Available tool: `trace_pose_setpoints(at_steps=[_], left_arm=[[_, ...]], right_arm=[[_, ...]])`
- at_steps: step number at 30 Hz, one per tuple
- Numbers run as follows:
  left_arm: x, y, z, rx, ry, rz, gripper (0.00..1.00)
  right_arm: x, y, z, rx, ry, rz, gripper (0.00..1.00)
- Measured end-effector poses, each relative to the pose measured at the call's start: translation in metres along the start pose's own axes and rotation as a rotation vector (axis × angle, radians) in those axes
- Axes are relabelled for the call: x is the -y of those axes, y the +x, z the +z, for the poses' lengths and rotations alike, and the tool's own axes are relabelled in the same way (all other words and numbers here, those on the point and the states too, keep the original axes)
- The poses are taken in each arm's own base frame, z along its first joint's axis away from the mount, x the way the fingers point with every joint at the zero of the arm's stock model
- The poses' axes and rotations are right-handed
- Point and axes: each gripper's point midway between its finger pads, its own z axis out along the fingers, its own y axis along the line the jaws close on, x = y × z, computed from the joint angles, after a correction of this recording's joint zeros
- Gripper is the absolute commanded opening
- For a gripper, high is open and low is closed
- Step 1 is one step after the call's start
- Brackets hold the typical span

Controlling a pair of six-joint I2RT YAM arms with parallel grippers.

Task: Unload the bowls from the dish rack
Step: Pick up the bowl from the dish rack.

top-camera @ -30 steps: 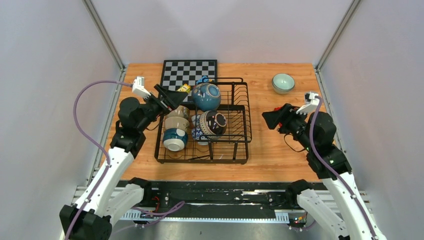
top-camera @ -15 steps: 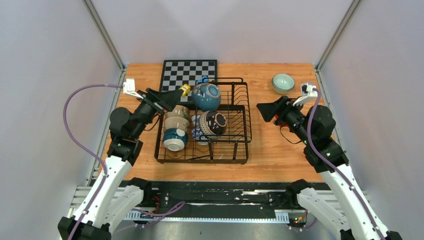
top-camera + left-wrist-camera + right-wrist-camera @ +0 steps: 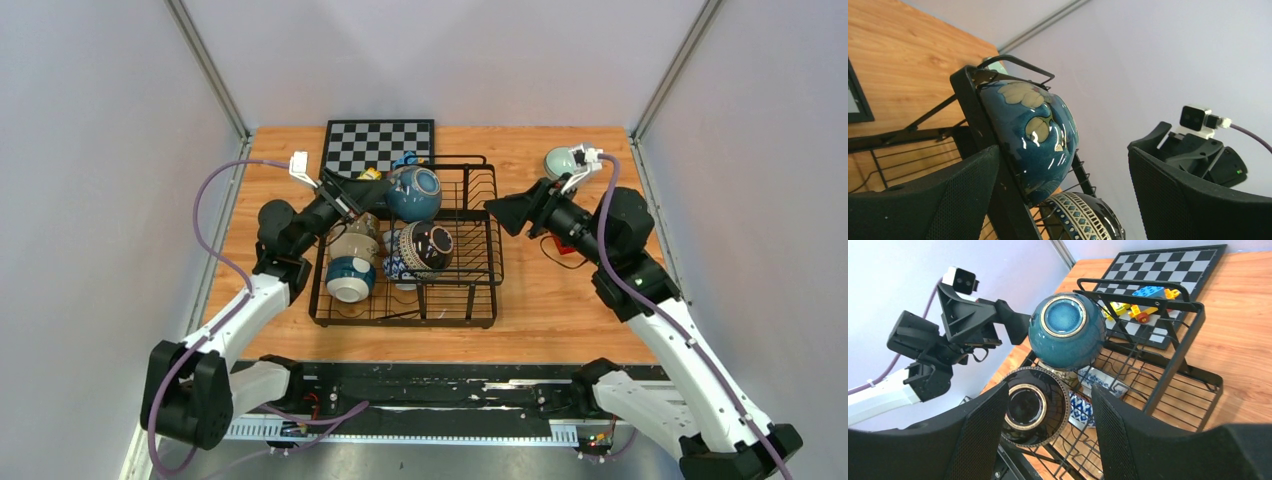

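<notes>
The dish rack (image 3: pixel 470 290) is of thin black wire with a grid floor and stands in the middle of the wooden table (image 3: pixel 560 300). At its 12 o'clock side a glossy teal bowl (image 3: pixel 412 193) lies tilted, round foot ring up, with pale petal marks on its side. Toward 6 o'clock from it rests a shiny dark bowl (image 3: pixel 430 245) with a patterned band. At the rack's 9 o'clock side lie a beige bowl (image 3: pixel 353 243) and a blue-banded bowl (image 3: pixel 350 278). A pale mint bowl (image 3: pixel 558 160) sits on the table at 2 o'clock. The left gripper (image 3: pixel 368 195) stands wide, just beside the teal bowl. The right gripper (image 3: pixel 497 212) is apart and holds nothing.
</notes>
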Motion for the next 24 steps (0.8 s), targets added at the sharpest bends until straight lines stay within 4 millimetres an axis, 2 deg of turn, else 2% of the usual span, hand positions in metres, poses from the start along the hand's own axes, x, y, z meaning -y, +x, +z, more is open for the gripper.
trace_pose_setpoints(at_steps=[10,18,21,24], left_arm=[[0.001,0.005,0.002,-0.031,0.024,-0.038,1.00],[0.000,0.007,0.005,-0.046,0.045,-0.060,0.96],[0.001,0.008,0.006,-0.052,0.053,-0.071,0.92],[0.004,0.008,0.006,-0.054,0.068,-0.077,0.90]], right_arm=[[-0.003,0.006,0.037,-0.059,-0.043,0.059,0.61],[-0.024,0.012,0.079,-0.149,-0.061,0.029,0.61],[-0.021,0.015,0.091,-0.163,-0.041,0.013,0.61],[-0.009,0.022,0.105,-0.183,-0.004,0.003,0.61]])
